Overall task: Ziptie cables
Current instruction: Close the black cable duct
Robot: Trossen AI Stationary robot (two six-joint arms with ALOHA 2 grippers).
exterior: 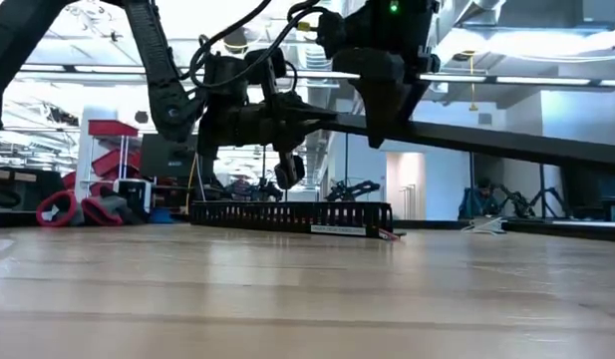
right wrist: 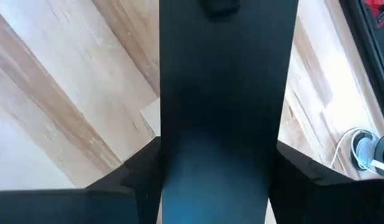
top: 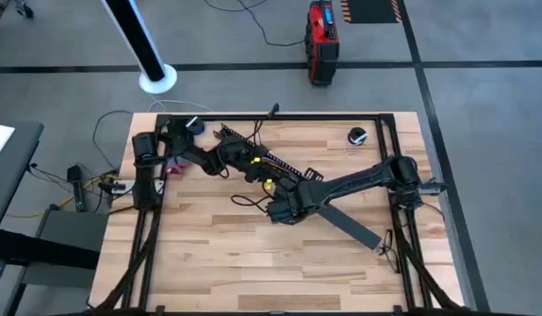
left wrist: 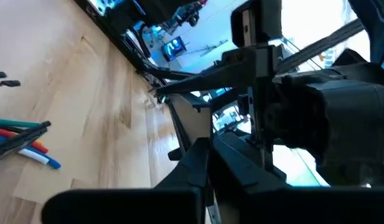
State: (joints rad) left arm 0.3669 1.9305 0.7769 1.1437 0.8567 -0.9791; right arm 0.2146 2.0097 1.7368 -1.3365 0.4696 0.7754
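Here the right gripper point(top: 284, 211) is clenched on a flat black strip point(right wrist: 223, 106), held raised above the wooden table point(top: 218, 254) and slanting toward its right edge. Whether the left gripper point(top: 253, 171) is released or clenched cannot be told; it hovers over the slotted black channel point(exterior: 292, 216). Coloured cables point(left wrist: 20, 140) lie flat on the table, away from both grippers.

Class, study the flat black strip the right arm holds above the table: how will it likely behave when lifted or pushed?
The flat black strip probably stays stiff: in the low view it juts straight from the right gripper without sagging. It seems light, since one grip carries it. Its smooth faces might slip in the jaws.
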